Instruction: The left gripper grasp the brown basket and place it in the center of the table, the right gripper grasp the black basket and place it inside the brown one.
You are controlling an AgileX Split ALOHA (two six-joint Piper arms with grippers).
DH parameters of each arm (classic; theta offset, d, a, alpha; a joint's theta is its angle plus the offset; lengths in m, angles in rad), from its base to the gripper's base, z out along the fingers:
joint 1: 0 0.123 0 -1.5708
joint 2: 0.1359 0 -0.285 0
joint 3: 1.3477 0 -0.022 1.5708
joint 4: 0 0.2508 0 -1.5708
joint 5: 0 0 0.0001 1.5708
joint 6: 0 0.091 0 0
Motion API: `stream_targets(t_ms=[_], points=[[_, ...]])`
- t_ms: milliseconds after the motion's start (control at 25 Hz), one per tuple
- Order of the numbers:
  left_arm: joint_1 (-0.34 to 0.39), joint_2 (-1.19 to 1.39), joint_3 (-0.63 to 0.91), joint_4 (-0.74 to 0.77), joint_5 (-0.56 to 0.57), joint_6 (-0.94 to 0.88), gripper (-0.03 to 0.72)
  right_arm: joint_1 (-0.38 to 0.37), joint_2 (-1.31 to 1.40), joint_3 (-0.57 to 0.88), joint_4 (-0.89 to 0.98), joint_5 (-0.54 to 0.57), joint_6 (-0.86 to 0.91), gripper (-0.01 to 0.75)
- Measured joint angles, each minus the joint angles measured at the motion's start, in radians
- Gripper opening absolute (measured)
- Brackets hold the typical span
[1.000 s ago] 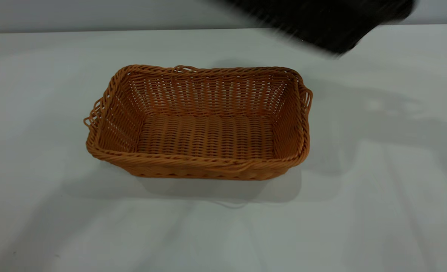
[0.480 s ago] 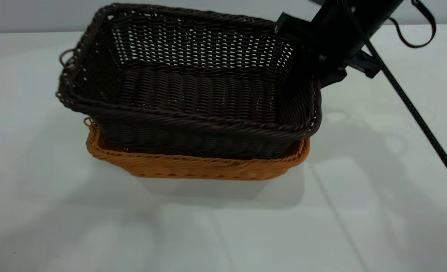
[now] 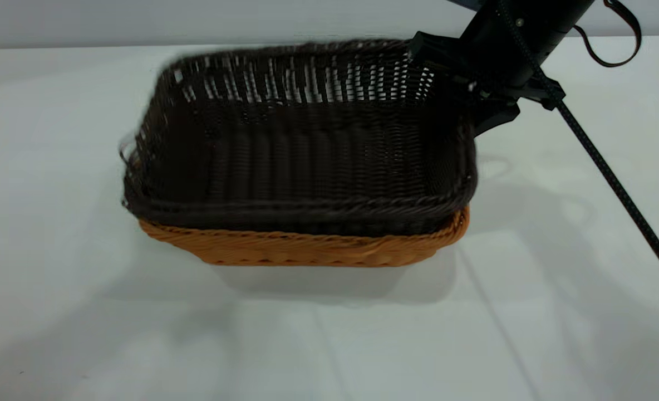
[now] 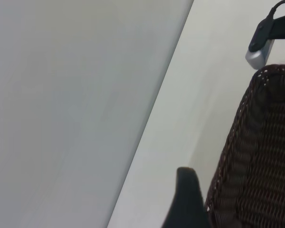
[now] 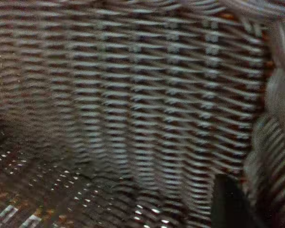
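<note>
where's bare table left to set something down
Bare table runs along the near edge in front of the brown basket, and to its left. The middle is filled by the black basket nested inside it. The far right is crowded by the right gripper and its cable.

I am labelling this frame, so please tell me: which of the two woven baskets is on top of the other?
The dark brown-black woven wicker basket is on top, sitting in the light orange-brown wicker basket, of which only the front rim shows.

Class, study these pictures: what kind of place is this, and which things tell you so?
Probably a robot test bench: a bare white table, a cabled right gripper at the black basket, which sits in the brown basket.
</note>
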Motion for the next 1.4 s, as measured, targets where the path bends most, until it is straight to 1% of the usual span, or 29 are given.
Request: stream_targets(t_ms=[120, 200, 280, 360, 400, 520, 680, 800, 960, 1040, 1120, 1240, 1400], points=[[0.000, -0.003, 0.000, 0.000, 0.003, 0.000, 0.503, 0.012, 0.000, 0.000, 0.000, 0.002, -0.007, 0.365], [0.000, -0.010, 0.000, 0.000, 0.003, -0.001, 0.503, 0.014, -0.010, 0.000, 0.000, 0.006, -0.012, 0.477], [0.000, -0.030, 0.000, 0.002, 0.005, -0.007, 0.503, 0.013, -0.047, 0.000, -0.023, 0.021, -0.018, 0.568], [-0.001, -0.063, 0.000, 0.003, 0.005, -0.024, 0.503, 0.011, -0.106, 0.000, -0.071, 0.044, -0.022, 0.632], [-0.001, -0.083, 0.000, 0.003, 0.005, -0.039, 0.503, 0.008, -0.148, 0.000, -0.105, 0.059, -0.022, 0.645], [-0.001, -0.163, 0.000, 0.003, 0.021, -0.124, 0.503, 0.001, -0.296, 0.000, -0.182, 0.120, -0.001, 0.652], [-0.001, -0.280, 0.000, 0.045, 0.101, -0.309, 0.503, 0.000, -0.554, 0.000, -0.270, 0.252, 0.047, 0.603], [-0.001, -0.366, 0.000, 0.118, 0.230, -0.470, 0.503, 0.000, -0.760, 0.000, -0.353, 0.358, 0.107, 0.569], [-0.001, -0.447, 0.001, 0.212, 0.422, -0.662, 0.503, 0.000, -1.030, 0.002, -0.488, 0.480, 0.214, 0.561], [-0.001, -0.468, 0.000, 0.238, 0.423, -0.718, 0.503, 0.000, -1.170, 0.024, -0.534, 0.522, 0.256, 0.562], [-0.001, -0.485, 0.009, 0.240, 0.423, -0.771, 0.503, 0.000, -1.303, 0.071, -0.559, 0.539, 0.285, 0.562], [-0.001, -0.515, 0.072, 0.224, 0.423, -0.813, 0.503, 0.000, -1.505, 0.192, -0.600, 0.556, 0.337, 0.562], [-0.001, -0.571, 0.247, 0.194, 0.423, -0.833, 0.503, 0.000, -1.741, 0.421, -0.651, 0.552, 0.372, 0.562]])
